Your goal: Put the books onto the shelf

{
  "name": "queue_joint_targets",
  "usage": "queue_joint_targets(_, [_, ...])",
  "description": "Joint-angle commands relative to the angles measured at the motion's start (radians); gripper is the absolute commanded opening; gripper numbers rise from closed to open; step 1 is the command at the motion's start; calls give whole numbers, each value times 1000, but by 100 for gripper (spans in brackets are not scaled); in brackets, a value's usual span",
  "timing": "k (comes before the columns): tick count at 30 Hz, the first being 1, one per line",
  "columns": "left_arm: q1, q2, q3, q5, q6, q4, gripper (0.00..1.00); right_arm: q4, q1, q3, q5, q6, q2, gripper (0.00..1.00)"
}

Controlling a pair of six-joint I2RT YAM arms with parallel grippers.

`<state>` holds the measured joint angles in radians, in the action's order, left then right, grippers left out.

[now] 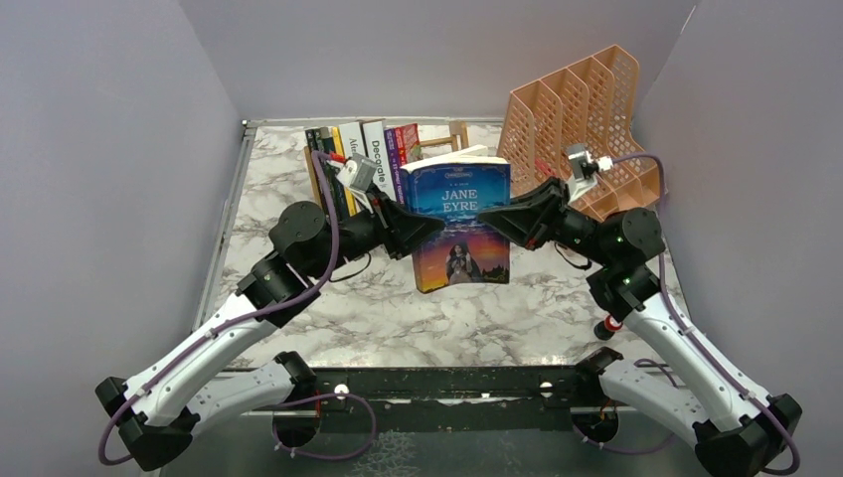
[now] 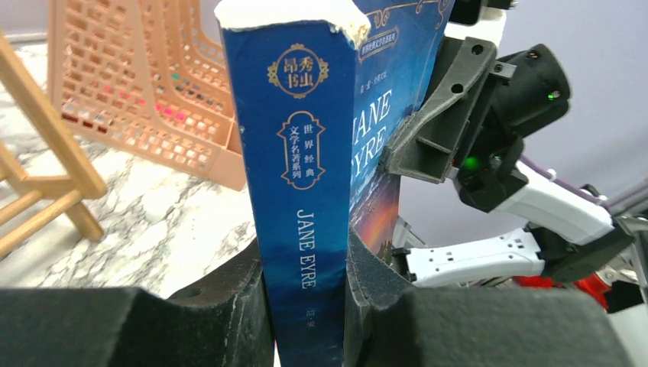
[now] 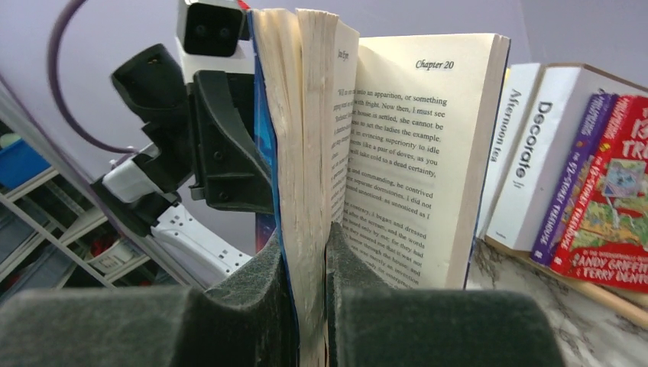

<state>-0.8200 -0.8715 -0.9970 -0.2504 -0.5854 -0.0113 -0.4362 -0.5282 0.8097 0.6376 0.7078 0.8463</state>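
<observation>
Currently, the count is two arms, two end effectors, one shelf (image 1: 458, 133), one peach mesh organiser (image 1: 582, 109) and one book off the shelf. That book is the Jane Eyre paperback (image 1: 460, 224), which hangs upright above the marble-patterned counter (image 1: 398, 308). It is in front of the shelf, between the two arms, with its front cover turned toward the top camera. The left end effector (image 1: 422, 227) is closed narrow on the spine edge, with a dark pad pressed against each side. The right end effector (image 1: 497, 217) is clamped on the opposite edge and grips the front cover plus a thick wad of pages. The remaining pages fan loose, open at a page headed "Chapter 20". The cover is deep blue with the title in pale letters above a sunset picture with a small figure. The spine carries gold emblems with Chinese characters, and its top corner is frayed to white. The page block is yellowed. The row of books (image 1: 363, 149) on the shelf shows at least seven spines: several dark ones at the left end, hard to separate, then one yellow, two white, one purple and one red. The second white spine reads "Decorate" (image 3: 535, 160).
</observation>
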Motion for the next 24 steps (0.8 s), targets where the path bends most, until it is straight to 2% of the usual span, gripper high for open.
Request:
queue_joint_targets(1, [-2,-19,-71,97,2,-27,0,55,-1,41,-81,-41,13,13])
queue_joint_targets(4, [-2,-28,-96,219,43,-100,0,190,-2,71,-183,-80,26,43])
queue_joint_targets(6, [-3,-35,-125,360,72,-178,0,295,-1,88,-278,-105,38,60])
queue_joint_targets(8, [-2,-51,-167,511,89,-272,0,392,-2,106,-370,-127,52,71])
queue_joint_targets(10, [-1,-75,-209,622,104,-343,0,450,-1,117,-398,-164,68,74])
queue_joint_targets(12, [-2,-101,-252,670,131,-373,0,498,-2,124,-416,-178,80,74])
queue_joint_targets(17, [-1,-224,-401,731,194,-400,0,533,-1,122,-469,-199,88,74])
queue_joint_targets(24, [7,-449,-616,762,227,-347,0,574,-1,111,-530,-199,84,74])
